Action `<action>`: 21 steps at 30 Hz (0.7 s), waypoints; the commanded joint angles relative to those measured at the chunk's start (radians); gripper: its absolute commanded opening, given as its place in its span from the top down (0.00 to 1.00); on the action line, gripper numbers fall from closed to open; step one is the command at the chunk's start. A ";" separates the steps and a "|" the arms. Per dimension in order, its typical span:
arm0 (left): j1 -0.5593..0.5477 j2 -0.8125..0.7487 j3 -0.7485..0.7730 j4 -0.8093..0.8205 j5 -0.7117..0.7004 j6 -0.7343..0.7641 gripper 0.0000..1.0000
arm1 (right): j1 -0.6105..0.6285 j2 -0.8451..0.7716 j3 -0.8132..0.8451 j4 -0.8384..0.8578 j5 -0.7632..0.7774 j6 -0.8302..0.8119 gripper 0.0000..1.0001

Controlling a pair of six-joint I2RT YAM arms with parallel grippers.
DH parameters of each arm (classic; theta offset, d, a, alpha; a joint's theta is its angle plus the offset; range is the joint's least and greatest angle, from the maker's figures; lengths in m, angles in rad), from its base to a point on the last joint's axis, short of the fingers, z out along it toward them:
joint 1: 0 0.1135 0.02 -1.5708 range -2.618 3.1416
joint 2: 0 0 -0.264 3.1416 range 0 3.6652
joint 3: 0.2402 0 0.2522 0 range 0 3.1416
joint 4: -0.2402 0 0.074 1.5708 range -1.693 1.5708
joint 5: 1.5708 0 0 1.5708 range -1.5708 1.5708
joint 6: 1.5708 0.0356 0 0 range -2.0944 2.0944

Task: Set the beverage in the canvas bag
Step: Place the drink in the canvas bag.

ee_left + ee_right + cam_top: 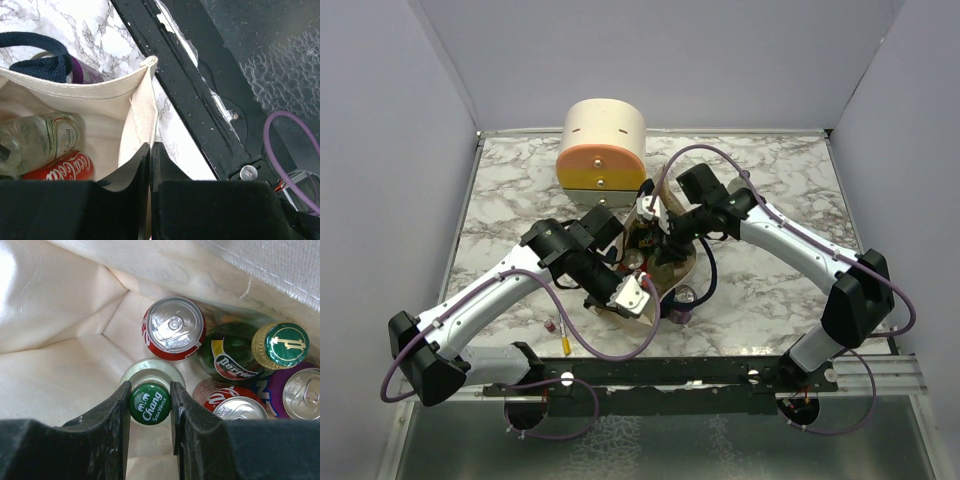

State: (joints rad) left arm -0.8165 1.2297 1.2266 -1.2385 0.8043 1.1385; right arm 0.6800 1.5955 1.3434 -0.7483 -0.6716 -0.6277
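- The right gripper [150,390] is clamped on the green cap of the Chang bottle [150,371], one finger on each side at 9 and 3 o'clock of the cap.
- The beverage is already inside the canvas bag [60,305], with cloth walls all round it in the right wrist view.
- The bottle's long axis runs straight away from the gripper, cap toward the wrist and body beyond. I cannot tell whether its base has reached the bag's floor.
- Its neighbours crowd one side:
  - a red cola can [173,327] at 1 o'clock, touching or nearly so;
  - a green Perrier bottle [235,355] at 2 o'clock;
  - a second red can [235,405] at 3 o'clock;
  - a purple can [300,392] beyond those.
- Bare cloth lies from 8 to 11 o'clock, so any sideways slack is that way.
- The left gripper [150,150] is shut on a fold of the bag's rim and holds the mouth open. It is at 7 o'clock of the right gripper in the top view.
- My judgement is that the next move is a release. The fingers should part along the 9–3 line and draw straight back along the bottle's axis.
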 commanded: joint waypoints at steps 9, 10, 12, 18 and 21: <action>0.012 0.016 -0.026 -0.027 0.006 -0.002 1.00 | 0.004 0.085 0.087 -0.144 0.162 -0.122 0.96; 0.013 0.016 -0.025 -0.027 0.007 -0.003 1.00 | 0.004 0.091 0.092 -0.154 0.167 -0.124 0.95; 0.016 0.017 -0.023 -0.027 0.008 -0.008 1.00 | 0.004 0.098 0.101 -0.176 0.173 -0.125 0.93; 0.019 0.024 -0.011 -0.051 0.002 -0.008 1.00 | 0.004 0.103 0.123 -0.188 0.185 -0.092 0.88; 0.019 0.028 -0.008 -0.049 -0.002 -0.007 1.00 | 0.004 0.096 0.142 -0.171 0.202 -0.068 0.95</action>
State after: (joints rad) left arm -0.8043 1.2312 1.2282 -1.2430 0.8051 1.1309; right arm 0.6884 1.6650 1.4563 -0.9070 -0.5819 -0.6964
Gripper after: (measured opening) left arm 0.047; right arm 0.318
